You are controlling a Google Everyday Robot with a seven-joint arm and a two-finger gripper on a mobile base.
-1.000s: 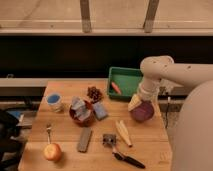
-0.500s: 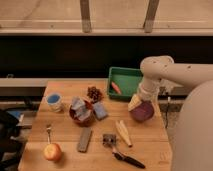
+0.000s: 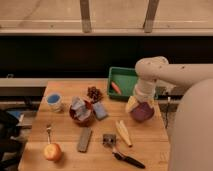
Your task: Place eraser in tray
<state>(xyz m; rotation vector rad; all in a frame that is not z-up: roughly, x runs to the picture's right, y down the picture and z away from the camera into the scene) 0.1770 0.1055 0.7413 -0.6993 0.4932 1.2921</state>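
The eraser point(image 3: 84, 139), a flat dark grey bar, lies on the wooden table near the front, left of centre. The green tray point(image 3: 125, 76) stands at the table's back right with an orange carrot-like piece point(image 3: 116, 87) in it. My gripper point(image 3: 135, 104) hangs at the end of the white arm, just in front of the tray and over the round dark purple bowl point(image 3: 143, 112). It is far from the eraser, to its upper right.
A blue cup point(image 3: 54, 101), a pine cone point(image 3: 93, 93), a red bowl of crumpled packets point(image 3: 80, 113) and a blue block point(image 3: 100, 110) stand mid-table. Pale yellow sticks point(image 3: 123, 132), a metal clip point(image 3: 108, 139), a black-handled tool point(image 3: 126, 159), an apple point(image 3: 52, 151) and a spoon point(image 3: 49, 132) lie in front.
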